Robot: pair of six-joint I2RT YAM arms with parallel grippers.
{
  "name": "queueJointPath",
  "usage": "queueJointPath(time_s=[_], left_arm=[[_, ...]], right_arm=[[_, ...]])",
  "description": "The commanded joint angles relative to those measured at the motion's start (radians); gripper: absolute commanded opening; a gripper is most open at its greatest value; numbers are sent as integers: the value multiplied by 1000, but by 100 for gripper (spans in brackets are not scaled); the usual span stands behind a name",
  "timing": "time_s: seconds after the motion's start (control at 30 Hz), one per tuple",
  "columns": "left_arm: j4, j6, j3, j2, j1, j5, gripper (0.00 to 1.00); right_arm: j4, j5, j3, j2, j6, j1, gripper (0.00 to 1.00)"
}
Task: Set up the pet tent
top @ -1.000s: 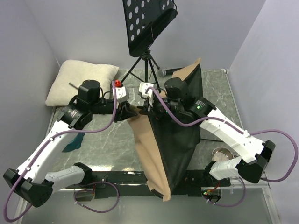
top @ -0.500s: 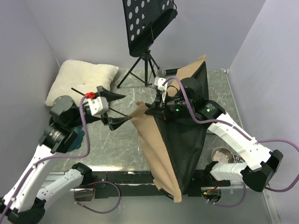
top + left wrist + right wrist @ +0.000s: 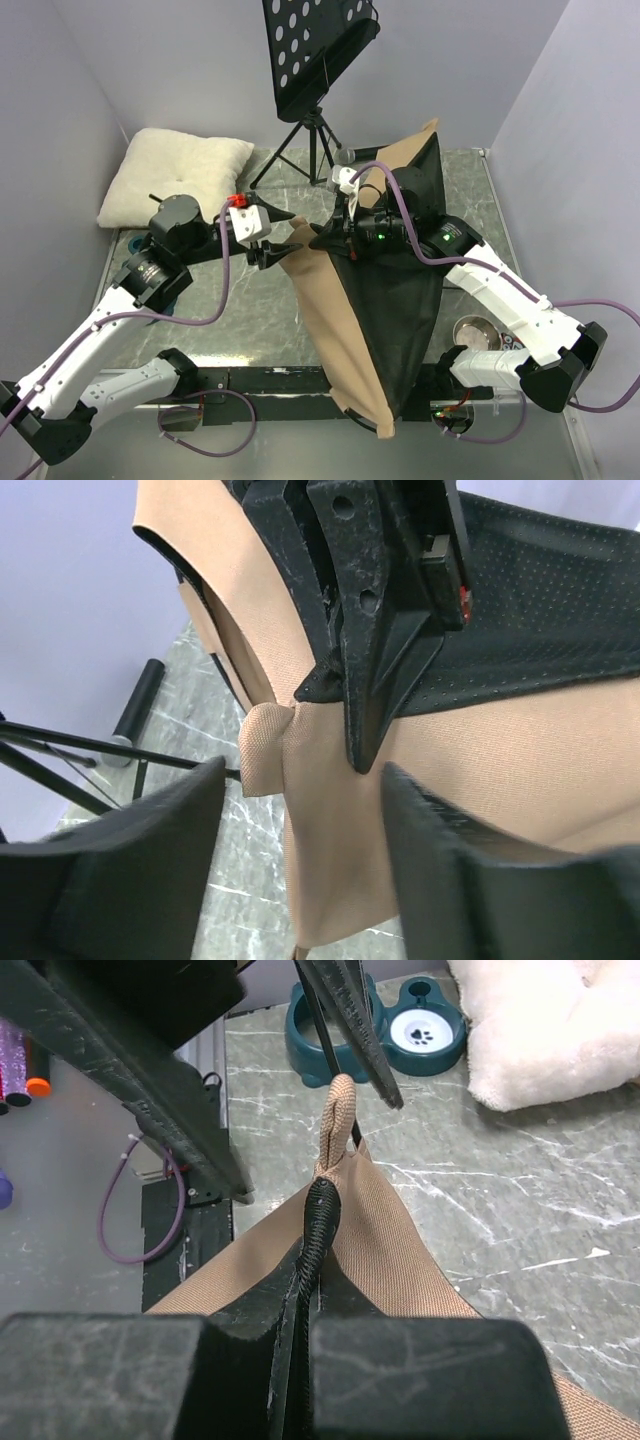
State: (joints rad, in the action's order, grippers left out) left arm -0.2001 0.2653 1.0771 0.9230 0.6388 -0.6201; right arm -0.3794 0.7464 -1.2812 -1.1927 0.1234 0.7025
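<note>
The pet tent (image 3: 360,310) hangs as a tan-brown sheet with black lining from my right gripper (image 3: 326,240). That gripper is shut on the tent's black pole trim (image 3: 318,1230) just below a small tan loop (image 3: 340,1110). In the right wrist view the right gripper (image 3: 300,1325) shows the trim pinched between its fingers. My left gripper (image 3: 283,234) is open beside the tent's upper left corner. In the left wrist view the left gripper (image 3: 305,780) has tan fabric and the loop (image 3: 262,745) in front of its spread fingers (image 3: 470,880), untouched.
A cream-white pillow (image 3: 175,175) lies at the back left. A black music stand (image 3: 315,60) on a tripod stands behind the tent, with a microphone (image 3: 350,155) at its foot. A metal bowl (image 3: 475,330) sits front right. A teal pet bowl (image 3: 400,1030) lies near the pillow.
My left gripper drew back from the tent corner and opened, then swung right again toward the corner. My right gripper lifted the tent slightly and keeps its hold.
</note>
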Motion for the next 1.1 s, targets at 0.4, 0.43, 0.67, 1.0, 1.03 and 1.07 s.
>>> queueJointPath(time_s=[0.4,0.43,0.67,1.0,1.03,1.07], left_arm=[[-114,233,60,40,110,149,59],[-116,245,58,40,119,154,58],[-163,307,70,73,173,177,53],[-139,222,49,53,179,226,43],[-137,218,41,45,174,246,49],[-136,207,35,37,162,256,52]], right_arm=[[94,53,-12,35,-50,2,0],[91,53,-17,30,-50,2,0],[97,59,-30,21,-64,2,0],[76,62,-9,48,-21,-1,0],[76,67,0,56,-19,-6,0],[77,74,9,67,-18,-9,0]])
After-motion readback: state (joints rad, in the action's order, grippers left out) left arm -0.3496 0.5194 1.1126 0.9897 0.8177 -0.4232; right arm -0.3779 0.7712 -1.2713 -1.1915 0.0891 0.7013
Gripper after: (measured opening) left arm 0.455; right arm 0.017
